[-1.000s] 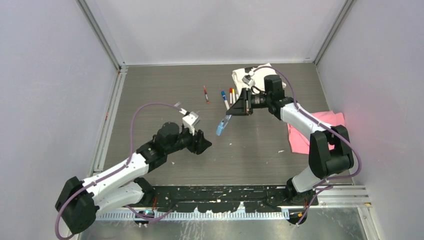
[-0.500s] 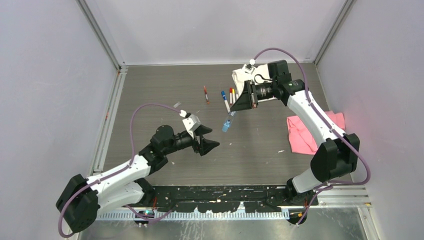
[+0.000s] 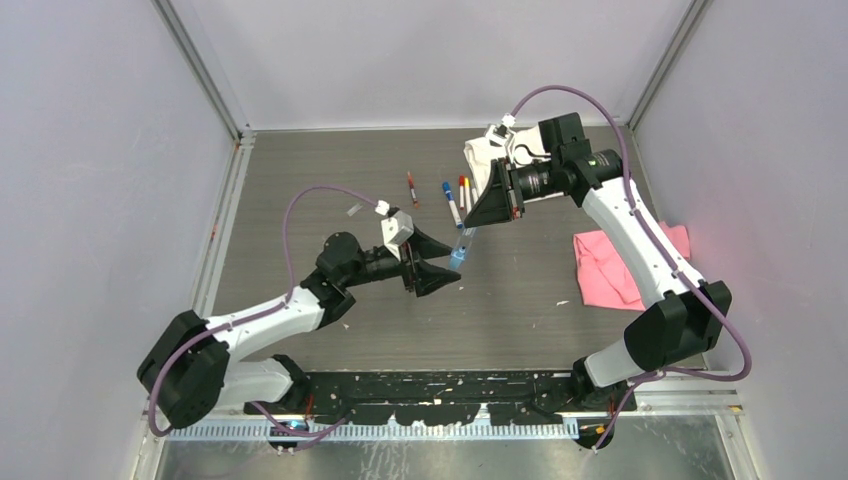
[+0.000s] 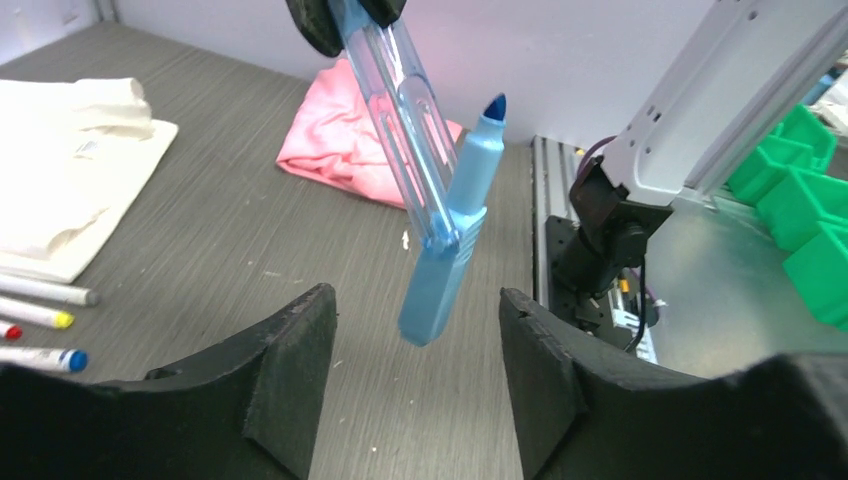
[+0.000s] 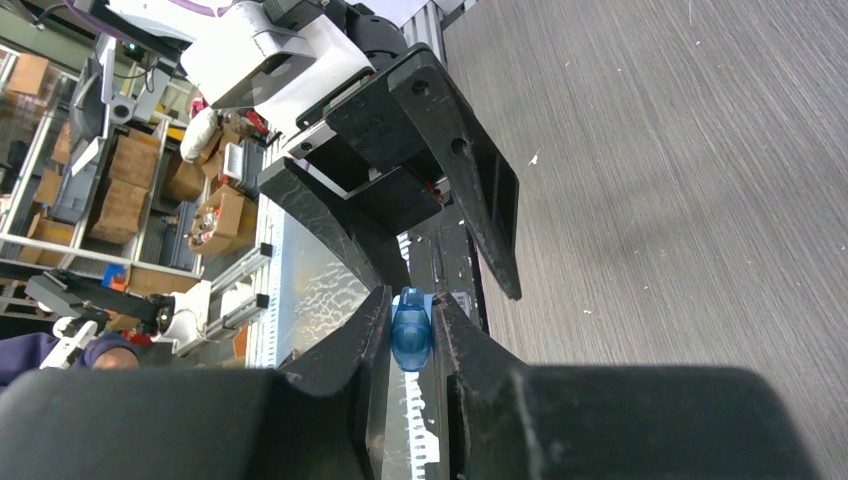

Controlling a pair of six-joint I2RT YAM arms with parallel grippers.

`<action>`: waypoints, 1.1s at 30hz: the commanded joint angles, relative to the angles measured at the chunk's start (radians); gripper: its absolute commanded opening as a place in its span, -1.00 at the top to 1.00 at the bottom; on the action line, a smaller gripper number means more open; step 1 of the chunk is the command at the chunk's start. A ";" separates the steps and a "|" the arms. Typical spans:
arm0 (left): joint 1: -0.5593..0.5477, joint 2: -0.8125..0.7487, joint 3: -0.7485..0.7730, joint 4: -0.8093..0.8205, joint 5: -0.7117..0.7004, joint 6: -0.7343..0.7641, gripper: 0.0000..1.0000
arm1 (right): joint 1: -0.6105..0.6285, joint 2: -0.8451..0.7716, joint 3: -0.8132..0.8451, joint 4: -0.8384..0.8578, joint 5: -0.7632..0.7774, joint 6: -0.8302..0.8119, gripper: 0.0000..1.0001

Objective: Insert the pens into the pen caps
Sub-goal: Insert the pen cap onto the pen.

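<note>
My right gripper (image 3: 472, 224) is shut on a light blue pen (image 3: 460, 250) and holds it in the air, hanging down toward the table. In the left wrist view its translucent blue upper part (image 4: 400, 110) is gripped at the top, and an opaque light blue part with a dark blue tip (image 4: 470, 170) points up beside it. Its rounded end shows between the right gripper's (image 5: 411, 330) fingers. My left gripper (image 3: 440, 262) is open, its jaws either side of the pen's lower end (image 4: 432, 300), not touching it. Four more pens (image 3: 452, 200) lie behind.
A red-tipped pen (image 3: 411, 188) lies apart at the back. The four pens also show at the left edge of the left wrist view (image 4: 40, 292). A white cloth (image 3: 485, 155) lies at the back, a pink cloth (image 3: 610, 265) at the right.
My left arm has reached forward and right, its jaws closing around the pen's lower end. My right arm has risen and drawn back a little, still holding the pen.
</note>
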 commanded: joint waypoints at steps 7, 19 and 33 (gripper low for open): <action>0.000 0.084 0.069 0.175 0.096 -0.097 0.19 | 0.007 -0.041 0.044 -0.027 -0.039 -0.032 0.98; 0.003 0.089 0.053 0.152 0.105 -0.206 0.98 | 0.006 -0.029 0.075 -0.089 0.061 -0.129 0.98; 0.010 0.139 0.041 0.232 0.048 -0.480 0.99 | 0.020 -0.032 0.045 -0.124 0.116 -0.211 0.98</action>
